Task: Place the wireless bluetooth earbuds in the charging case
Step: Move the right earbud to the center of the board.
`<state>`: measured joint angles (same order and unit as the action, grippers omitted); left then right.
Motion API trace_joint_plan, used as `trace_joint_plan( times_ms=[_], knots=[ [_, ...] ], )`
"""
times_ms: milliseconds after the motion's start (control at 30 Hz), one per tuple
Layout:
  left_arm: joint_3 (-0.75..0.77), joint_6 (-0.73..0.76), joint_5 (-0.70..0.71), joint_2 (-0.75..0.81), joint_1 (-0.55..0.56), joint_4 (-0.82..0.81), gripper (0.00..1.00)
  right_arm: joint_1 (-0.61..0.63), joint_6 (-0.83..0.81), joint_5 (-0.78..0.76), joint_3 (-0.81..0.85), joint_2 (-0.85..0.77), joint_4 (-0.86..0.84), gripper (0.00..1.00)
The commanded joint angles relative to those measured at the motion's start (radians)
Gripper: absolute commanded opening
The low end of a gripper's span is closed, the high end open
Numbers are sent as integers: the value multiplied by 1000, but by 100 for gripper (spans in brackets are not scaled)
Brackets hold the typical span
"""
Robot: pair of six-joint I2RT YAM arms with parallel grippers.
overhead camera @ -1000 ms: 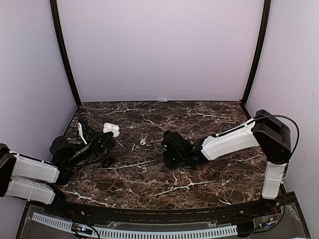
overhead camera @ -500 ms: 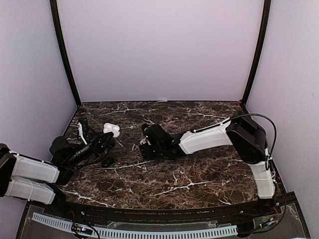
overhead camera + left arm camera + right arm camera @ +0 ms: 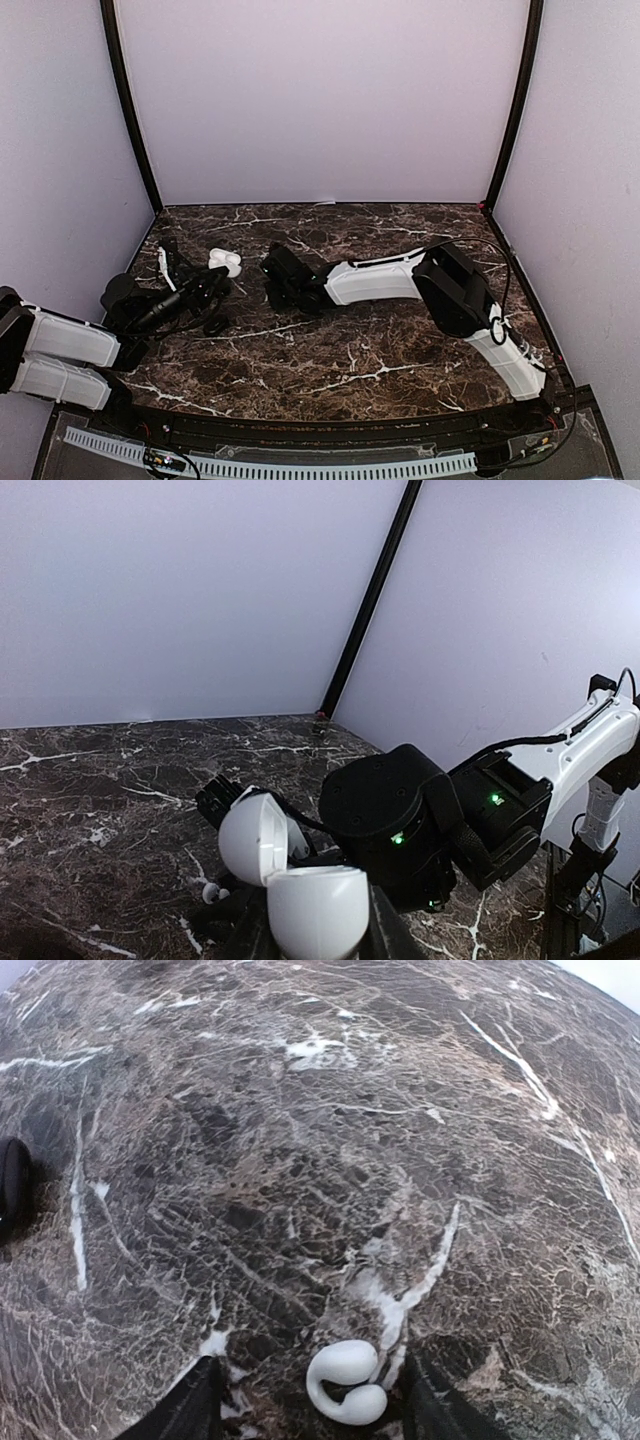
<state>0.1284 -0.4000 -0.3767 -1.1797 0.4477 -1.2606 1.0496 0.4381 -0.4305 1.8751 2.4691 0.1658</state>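
A white C-shaped earbud [image 3: 345, 1380] lies on the marble between the fingers of my right gripper [image 3: 310, 1415], which is open and straddles it low over the table. In the top view the right gripper [image 3: 272, 280] hides that bud. My left gripper [image 3: 213, 282] is shut on the white charging case [image 3: 310, 910], which has its lid [image 3: 250, 835] flipped open. The case also shows in the top view [image 3: 225, 262]. A small white bud [image 3: 210, 892] lies on the table beside the lid. The right gripper's black body [image 3: 400, 825] is close behind the case.
A black oval object [image 3: 215, 325] lies on the table near the left gripper. A dark object [image 3: 12, 1185] shows at the left edge of the right wrist view. Black posts [image 3: 130, 110] and purple walls surround the marble table [image 3: 400, 350].
My right arm has swung left across the table from the centre to beside the case and now covers the white earbud. The left arm and the case have not moved.
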Motion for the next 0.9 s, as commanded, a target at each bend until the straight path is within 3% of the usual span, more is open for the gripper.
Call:
trace_joint_plan(
  times_ms=[0,267,600,867],
  knots=[
    [-28,18,-4,0,-4,-19,16,-15,56,-16,21,46,68,55],
    [-28,20,-15,3,-3,-19,16,-30,75,-16,-107,-19,-15,27],
    [-31,31,-44,-45,-4,-66,16,-32,63,-79,-270,-157,-55,24],
    [-20,25,-77,-92,-2,-82,16,-34,97,-96,-706,-523,-163,22]
  ],
)
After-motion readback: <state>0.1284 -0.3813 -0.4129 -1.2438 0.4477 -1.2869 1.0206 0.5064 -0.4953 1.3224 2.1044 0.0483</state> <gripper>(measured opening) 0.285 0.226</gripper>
